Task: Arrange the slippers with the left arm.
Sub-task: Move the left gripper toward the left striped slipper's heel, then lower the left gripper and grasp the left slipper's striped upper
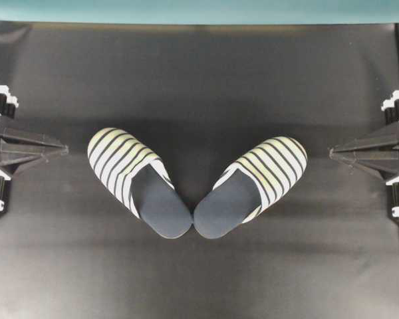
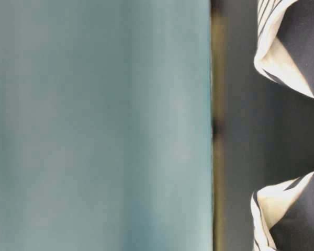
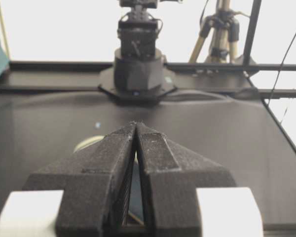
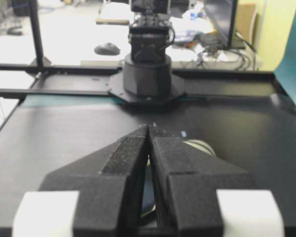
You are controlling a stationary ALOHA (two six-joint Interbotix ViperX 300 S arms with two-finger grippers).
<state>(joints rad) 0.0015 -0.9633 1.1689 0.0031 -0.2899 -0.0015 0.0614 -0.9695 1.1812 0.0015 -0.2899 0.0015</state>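
Currently two slippers mid-table, heels touching, toes splayed apart. Two grippers, left and right, at opposite edges, both pressed together, holding nothing.

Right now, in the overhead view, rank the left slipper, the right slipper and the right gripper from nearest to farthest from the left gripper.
Measured from the left gripper, shut at the left edge:
1. Left slipper, left of centre, its striped toe towards that gripper.
2. Right slipper, right of centre, its heel meeting the other's heel.
3. Right gripper, at the far right edge, shut too.
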